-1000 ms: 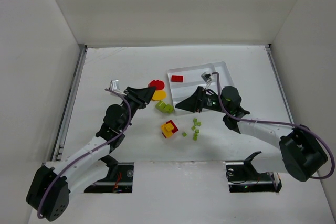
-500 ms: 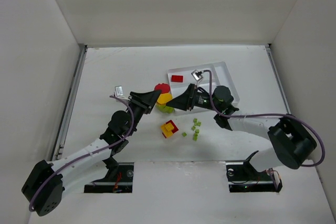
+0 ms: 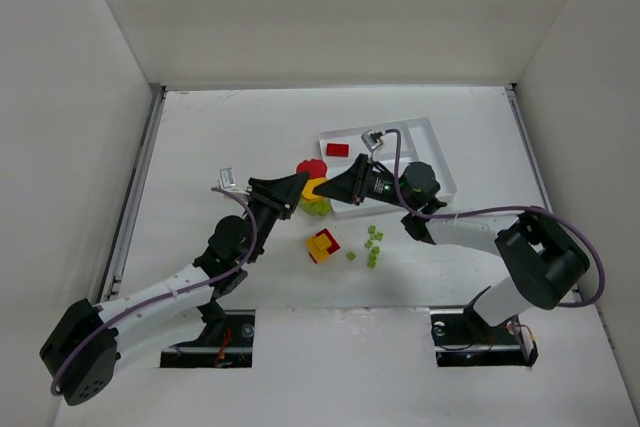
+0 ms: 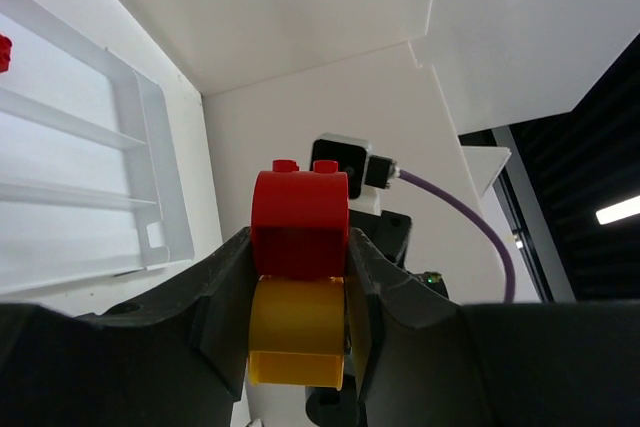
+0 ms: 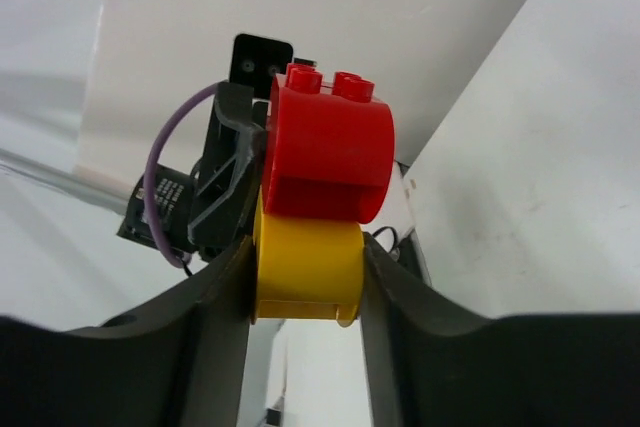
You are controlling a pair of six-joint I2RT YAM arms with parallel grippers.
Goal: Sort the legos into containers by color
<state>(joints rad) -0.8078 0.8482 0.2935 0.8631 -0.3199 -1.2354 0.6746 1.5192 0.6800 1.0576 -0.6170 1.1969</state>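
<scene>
- The left gripper [image 3: 298,187] and the right gripper [image 3: 328,189] meet tip to tip over the white table [image 3: 220,127]. Between them is one stacked pair of bricks, lifted off the surface.
- The left gripper is pinched onto the pair. In its wrist view its dark fingers [image 4: 225,292] press the sides of the red rounded plastic brick [image 4: 298,222] at its lower half. The yellow rounded plastic brick [image 5: 305,272] joined to it sits deeper between the same fingers.
- The right gripper is clamped on the yellow brick, with its fingers [image 5: 215,317] against both sides. The red brick stands clear beyond its fingertips, studs pointing away.
- A shallow white-translucent rectangular plastic tray [image 3: 420,147] lies under and beyond the right gripper's wrist, on the side away from the left gripper.
- A flat red plastic brick [image 3: 337,149] lies inside the tray at its end nearest the grippers, just past the right gripper's jaws on the side away from the arm bases. I cannot tell which slot it is in.
- A lime-green plastic block [image 3: 318,208] rests on the table directly beneath the two fingertips, slightly toward the arm bases.
- A red-and-yellow brick cluster [image 3: 322,245] sits on the table further toward the bases from both tips.
- Several tiny lime-green cubes [image 3: 372,242] are scattered beside that cluster, on the near side of the right arm.
</scene>
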